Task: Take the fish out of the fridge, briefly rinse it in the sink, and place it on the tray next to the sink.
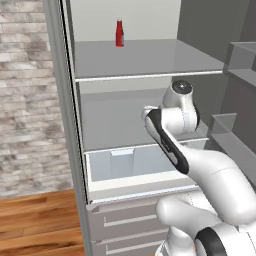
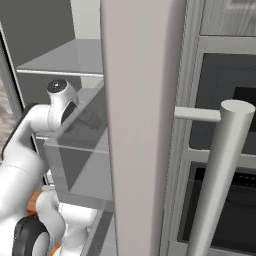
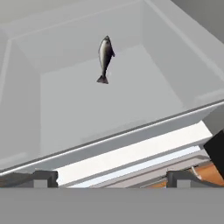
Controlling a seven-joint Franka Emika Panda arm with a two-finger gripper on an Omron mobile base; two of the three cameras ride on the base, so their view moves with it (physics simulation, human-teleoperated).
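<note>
Lying on a clear fridge shelf (image 3: 175,83), tiny dark grey fish (image 3: 104,57), paler belly, hand (image 3: 113,178) spread wide, released

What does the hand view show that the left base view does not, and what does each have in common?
Hand view alone: the fish, dark grey with a paler belly, lying on the clear shelf above a pale drawer, and the open gripper with its fingertips spread wide, holding nothing.

Left base view alone: the small red bottle standing upright on the upper shelf, the grey drawer fronts below, the brick wall and the wooden floor.

Both: the inside of the fridge, including a pale crisper drawer.
</note>
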